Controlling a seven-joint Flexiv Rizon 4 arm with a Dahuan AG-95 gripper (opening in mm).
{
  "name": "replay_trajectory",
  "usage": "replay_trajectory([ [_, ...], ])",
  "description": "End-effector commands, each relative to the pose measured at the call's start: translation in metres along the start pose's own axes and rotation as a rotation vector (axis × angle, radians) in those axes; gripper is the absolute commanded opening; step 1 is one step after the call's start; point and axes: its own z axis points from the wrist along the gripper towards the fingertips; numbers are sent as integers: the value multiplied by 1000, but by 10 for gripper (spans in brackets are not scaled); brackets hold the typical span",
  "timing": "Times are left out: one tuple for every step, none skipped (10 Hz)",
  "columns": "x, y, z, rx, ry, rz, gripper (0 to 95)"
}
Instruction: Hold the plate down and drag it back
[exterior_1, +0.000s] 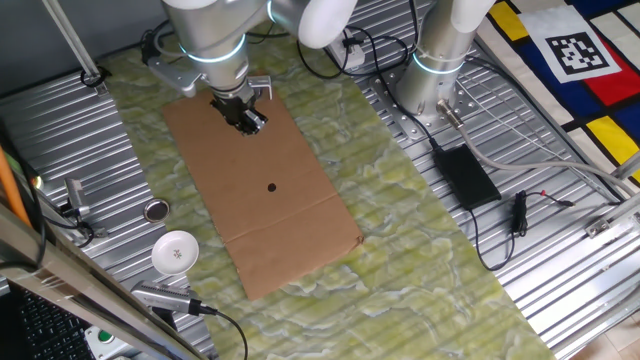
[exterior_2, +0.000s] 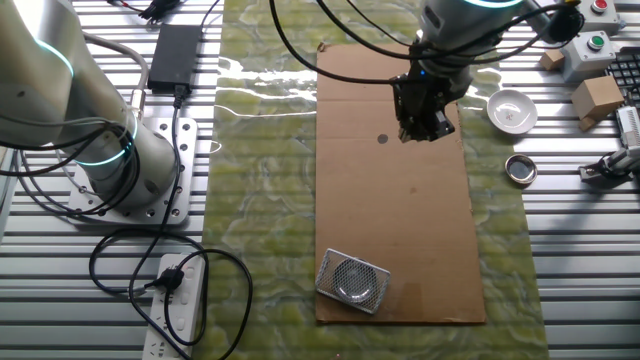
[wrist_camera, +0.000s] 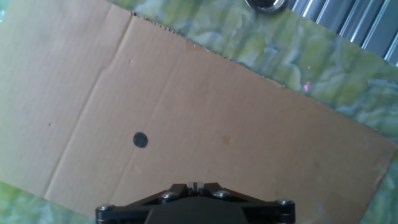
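No readable words, brands or numbers showed in any view. The only sign was a black-and-white square fiducial marker (exterior_1: 572, 52) on a white panel at about 2 o'clock in one fixed view; its code couldn't be decoded.

The cardboard sheet (exterior_1: 265, 190) lies mid-frame on the tabletop (exterior_1: 420, 230); the plate (exterior_1: 156, 210) sits off its left edge; the white dish (exterior_1: 175, 251) lies just below the plate.
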Motion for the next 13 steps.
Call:
replay_trajectory([
  [-1, 0, 0, 79, 25, -59, 0],
  [-1, 0, 0, 142, 57, -30, 0],
  [-1, 0, 0, 174, 70, 9, 0],
  [-1, 0, 0, 167, 62, 38, 0],
  [-1, 0, 0, 171, 63, 24, 0],
  [-1, 0, 0, 155, 62, 19, 0],
  [-1, 0, 0, 167, 70, -2, 0],
  [-1, 0, 0, 163, 80, -36, 0],
  [-1, 0, 0, 156, 92, -68, 0],
  [-1, 0, 0, 147, 110, -106, 0],
  [-1, 0, 0, 143, 117, -123, 0],
  [-1, 0, 0, 142, 117, -137, 0],
  [0, 0, 0, 141, 129, -138, 0],
])
